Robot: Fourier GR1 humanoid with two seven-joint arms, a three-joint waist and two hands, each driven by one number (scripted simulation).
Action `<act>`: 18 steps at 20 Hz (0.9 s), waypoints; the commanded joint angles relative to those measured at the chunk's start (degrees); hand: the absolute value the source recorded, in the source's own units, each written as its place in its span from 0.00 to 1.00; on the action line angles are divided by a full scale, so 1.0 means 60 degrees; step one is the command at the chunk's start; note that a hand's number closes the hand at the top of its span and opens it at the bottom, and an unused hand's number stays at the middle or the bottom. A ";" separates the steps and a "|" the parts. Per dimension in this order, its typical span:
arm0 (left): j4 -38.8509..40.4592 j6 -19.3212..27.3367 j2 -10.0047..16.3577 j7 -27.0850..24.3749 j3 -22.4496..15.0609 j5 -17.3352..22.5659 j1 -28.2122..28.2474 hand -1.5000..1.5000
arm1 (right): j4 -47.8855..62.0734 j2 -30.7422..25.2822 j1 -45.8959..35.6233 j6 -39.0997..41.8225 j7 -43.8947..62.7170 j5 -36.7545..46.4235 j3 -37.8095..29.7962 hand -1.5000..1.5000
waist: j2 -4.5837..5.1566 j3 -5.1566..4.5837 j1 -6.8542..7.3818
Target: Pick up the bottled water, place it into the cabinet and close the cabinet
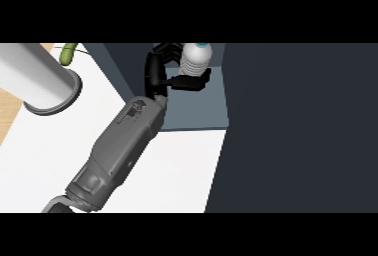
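Note:
The bottled water [198, 57], white and ribbed with a teal-blue cap, stands upright inside the open cabinet [196, 112], near the back of its blue-grey floor. My left hand [156, 70] reaches into the cabinet from the lower left on a long grey forearm. Its fingers curl round the bottle's left side, and its thumb [190, 81] wraps across the bottle's base. The lower part of the bottle is hidden by the hand. My right hand does not show.
A dark cabinet panel [295, 130] fills the whole right side. A large white cylinder [37, 75] stands on the white counter [177, 170] at the upper left, with a green object [69, 52] behind it. A wooden strip [9, 112] runs along the left edge.

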 commanded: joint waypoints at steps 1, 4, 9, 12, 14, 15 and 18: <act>0.1297 0.0412 0.0044 -0.0135 0.0294 -0.0358 -0.0677 1.00 | -0.1144 -0.0214 0.0209 0.0050 0.0375 0.0379 0.0151 0.00 | 0.0028 0.0002 -0.0025; 0.2153 0.0563 -0.0084 -0.0500 0.0042 -0.0664 -0.0651 1.00 | -0.0803 -0.0263 -0.0003 0.0141 0.0476 0.0107 -0.0181 0.00 | 0.0057 0.0001 -0.0012; 0.3273 0.0964 -0.0086 -0.0795 0.0324 -0.0263 -0.1163 1.00 | -0.0857 -0.0226 0.0365 0.0029 -0.0085 0.0247 0.0282 0.00 | 0.0090 0.0001 -0.0241; 0.3652 0.0941 -0.0086 -0.1195 0.0575 0.0039 -0.1181 1.00 | -0.0997 -0.0583 0.0491 0.0193 -0.0253 -0.0051 -0.0056 0.00 | 0.0136 0.0000 -0.0334; 0.3990 0.0667 -0.0083 -0.1472 0.0780 -0.0156 -0.1171 1.00 | -0.1278 -0.0494 0.0323 0.0030 0.0417 0.0122 0.0045 0.00 | 0.0125 -0.0011 -0.0206; 0.4062 0.0587 -0.0084 -0.1634 0.0852 -0.0076 -0.1154 1.00 | -0.0725 -0.0453 0.0602 0.0209 -0.0521 -0.0161 0.0195 0.00 | 0.0121 0.0002 -0.0223; 0.4459 0.0933 -0.0041 -0.1753 0.1054 -0.0087 -0.1422 1.00 | -0.0529 -0.0287 0.0257 0.0115 -0.0330 0.0011 0.0124 0.00 | 0.0150 -0.0005 -0.0226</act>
